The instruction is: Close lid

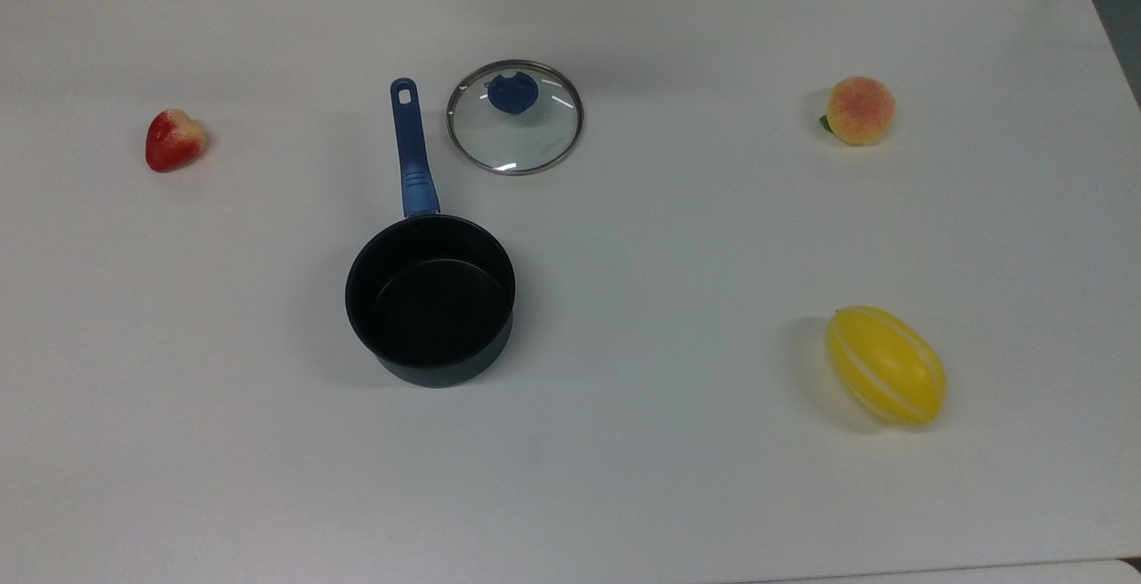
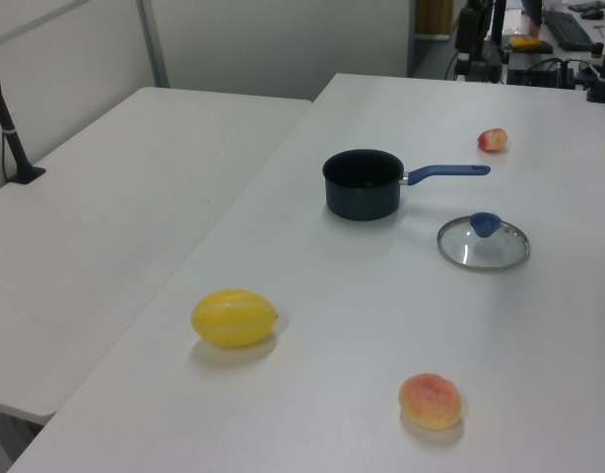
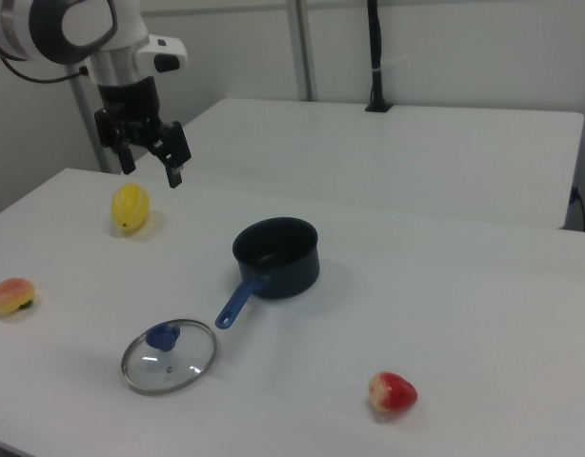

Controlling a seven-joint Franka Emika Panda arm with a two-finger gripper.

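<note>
The lid [image 1: 515,118] is a round clear glass disc with a metal rim and a blue knob; it lies flat on the white table, apart from the pan. In the left view the lid [image 2: 484,242] sits right of the pan, and in the right view the lid [image 3: 169,355] lies near the front. A black saucepan [image 1: 430,299] with a blue handle [image 1: 409,150] stands empty and uncovered, also seen as the saucepan [image 2: 363,183] and the saucepan [image 3: 276,257]. My gripper [image 3: 151,162] hangs open high above the table at the right view's upper left, far from the lid.
A strawberry [image 1: 174,139] lies at the top view's left. A peach [image 1: 858,110] and a yellow melon [image 1: 886,365] lie at the top view's right. A second white table [image 2: 105,217] adjoins at the left view's left. A black post [image 3: 373,57] stands behind.
</note>
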